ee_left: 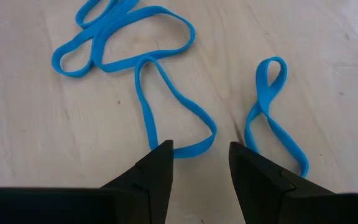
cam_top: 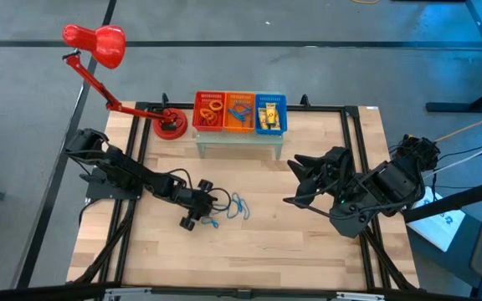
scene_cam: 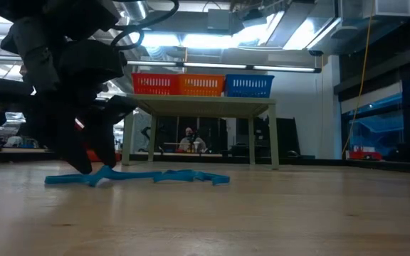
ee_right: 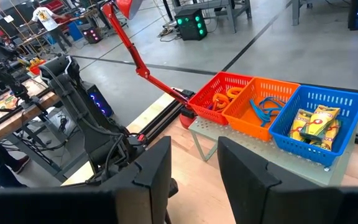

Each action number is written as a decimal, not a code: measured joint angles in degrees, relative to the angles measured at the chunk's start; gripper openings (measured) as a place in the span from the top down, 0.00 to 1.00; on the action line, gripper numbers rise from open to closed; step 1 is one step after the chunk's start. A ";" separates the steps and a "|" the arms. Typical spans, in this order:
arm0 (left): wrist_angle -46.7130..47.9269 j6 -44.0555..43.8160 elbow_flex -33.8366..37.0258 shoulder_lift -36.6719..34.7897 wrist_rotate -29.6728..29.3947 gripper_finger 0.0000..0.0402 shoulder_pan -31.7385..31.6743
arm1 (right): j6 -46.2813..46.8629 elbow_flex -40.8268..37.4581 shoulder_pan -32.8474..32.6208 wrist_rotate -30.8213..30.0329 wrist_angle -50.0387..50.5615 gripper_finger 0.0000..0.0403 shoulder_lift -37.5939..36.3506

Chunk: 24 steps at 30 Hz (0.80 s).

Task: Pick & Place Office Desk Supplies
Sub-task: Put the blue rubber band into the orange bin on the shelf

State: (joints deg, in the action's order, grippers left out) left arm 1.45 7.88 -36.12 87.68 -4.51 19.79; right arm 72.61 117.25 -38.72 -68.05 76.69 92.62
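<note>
left gripper (ee_left: 201, 163): fingers parted, straddling the end of one blue band loop (ee_left: 178, 121), nothing held | loops flat on table (cam_top: 291, 242), in front of orange basket (cam_top: 240, 114) | risk: fingers closing on air, or dragging tangled neighbouring loops | right gripper (ee_right: 194, 163): fingers apart, waiting beyond the loops

showing pale wood with fine grain on the table (ee_left: 36, 143), matt and smooth. looking rubbery and flat on the blue bands (ee_left: 166, 93). appearing as plastic mesh in the baskets (ee_right: 321, 118). gleaming glossy red on the lamp (cam_top: 96, 43). looking matt black plastic on the left fingers (ee_left: 148, 177).
</note>
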 joint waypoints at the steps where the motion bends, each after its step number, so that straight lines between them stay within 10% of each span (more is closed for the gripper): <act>1: 0.00 0.00 0.00 -0.01 0.00 0.62 0.00 | -0.02 0.00 0.00 0.00 0.00 0.67 0.00; 24: -3.43 4.76 0.00 -0.02 -0.45 0.66 -2.37 | 0.01 0.00 0.00 0.00 0.00 0.67 0.00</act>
State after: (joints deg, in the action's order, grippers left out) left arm -1.98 12.64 -36.12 87.66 -4.97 17.43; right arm 72.62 117.25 -38.72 -68.05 76.69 92.62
